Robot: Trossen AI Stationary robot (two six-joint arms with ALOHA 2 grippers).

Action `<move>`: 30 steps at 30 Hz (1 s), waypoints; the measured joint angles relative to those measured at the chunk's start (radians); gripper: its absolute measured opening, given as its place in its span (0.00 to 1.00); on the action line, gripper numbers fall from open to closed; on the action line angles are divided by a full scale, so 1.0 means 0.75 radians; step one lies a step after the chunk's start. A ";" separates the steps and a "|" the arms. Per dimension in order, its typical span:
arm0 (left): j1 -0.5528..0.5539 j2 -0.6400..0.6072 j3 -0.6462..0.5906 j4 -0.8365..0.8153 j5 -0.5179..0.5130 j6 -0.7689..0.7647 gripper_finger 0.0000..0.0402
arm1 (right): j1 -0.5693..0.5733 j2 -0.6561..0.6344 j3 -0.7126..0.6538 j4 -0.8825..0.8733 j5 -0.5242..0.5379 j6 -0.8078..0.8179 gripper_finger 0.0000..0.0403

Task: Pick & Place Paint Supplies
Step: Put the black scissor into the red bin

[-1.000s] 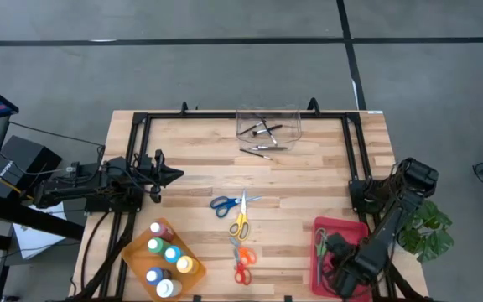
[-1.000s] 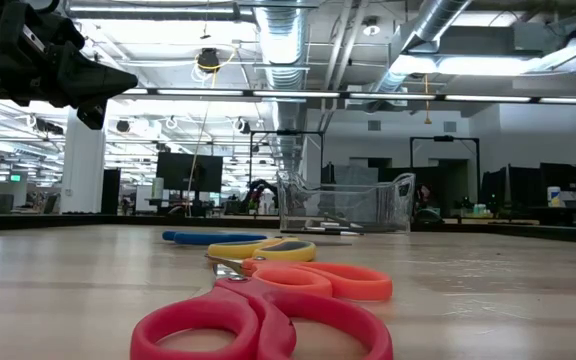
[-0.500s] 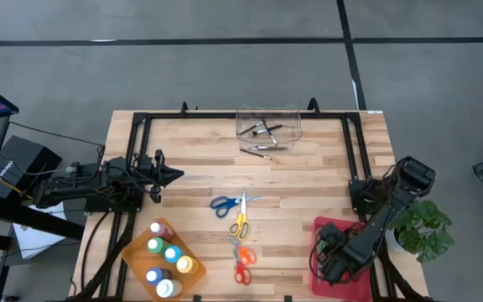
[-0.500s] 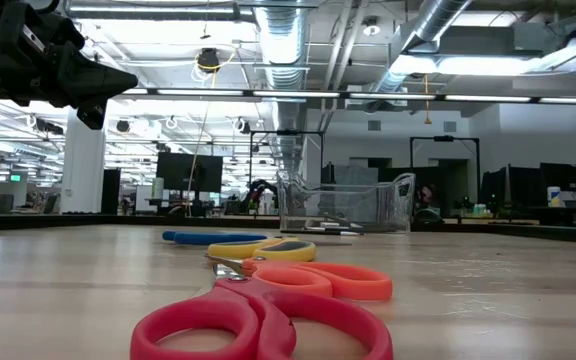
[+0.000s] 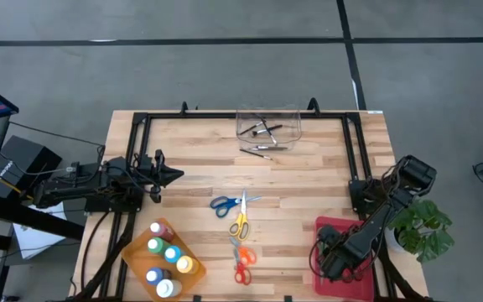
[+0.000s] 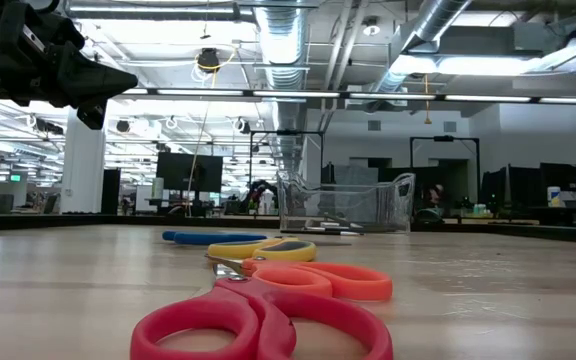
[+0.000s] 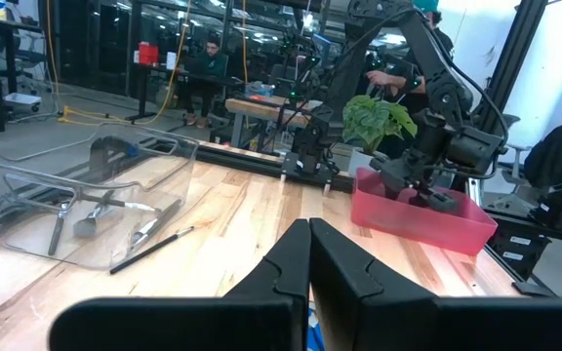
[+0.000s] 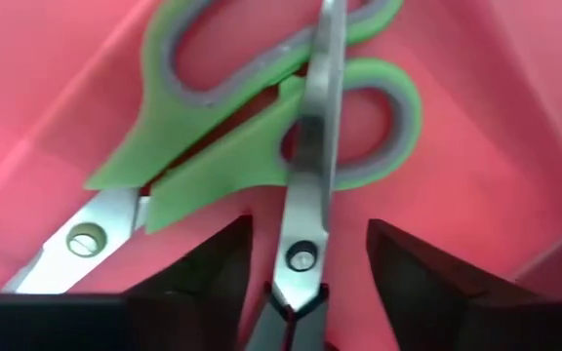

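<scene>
Your right gripper (image 8: 301,258) has shifted over the red bin (image 5: 329,228), fingers spread, green scissors (image 8: 252,107) lying loose just ahead; left gripper (image 7: 308,255) closed.

Green-handled scissors (image 8: 261,127) flat in red bin (image 5: 352,228); four scissors (image 5: 239,226) mid-table; bottles (image 5: 165,257) in orange tray (image 5: 132,252).

- No text, label, brand, number or sign is showing clearly enough to be read in any view.
- A small white marking is sitting on the black box (image 5: 13,170) beside the table's left edge in the high view, but its letters are proving too small to make out.
</scene>
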 joint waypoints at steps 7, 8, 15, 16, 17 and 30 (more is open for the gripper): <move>0.001 0.000 0.000 0.000 0.000 0.000 0.00 | -0.001 0.003 -0.001 0.054 -0.001 0.004 0.18; 0.001 0.000 0.000 0.000 0.000 0.000 0.00 | -0.001 0.003 -0.001 0.054 -0.006 0.004 0.15; 0.000 0.000 0.000 0.000 0.000 0.000 0.00 | 0.001 0.010 0.053 -0.030 -0.031 0.023 0.14; 0.000 0.000 0.000 0.000 0.000 0.000 0.00 | 0.001 0.010 0.064 -0.053 -0.032 0.033 0.16; 0.001 0.000 0.000 0.000 0.000 0.000 0.00 | 0.002 0.011 0.075 -0.071 -0.036 0.040 0.17; 0.000 0.000 0.000 0.000 0.000 0.000 0.00 | 0.001 0.010 0.102 -0.132 -0.108 0.315 0.20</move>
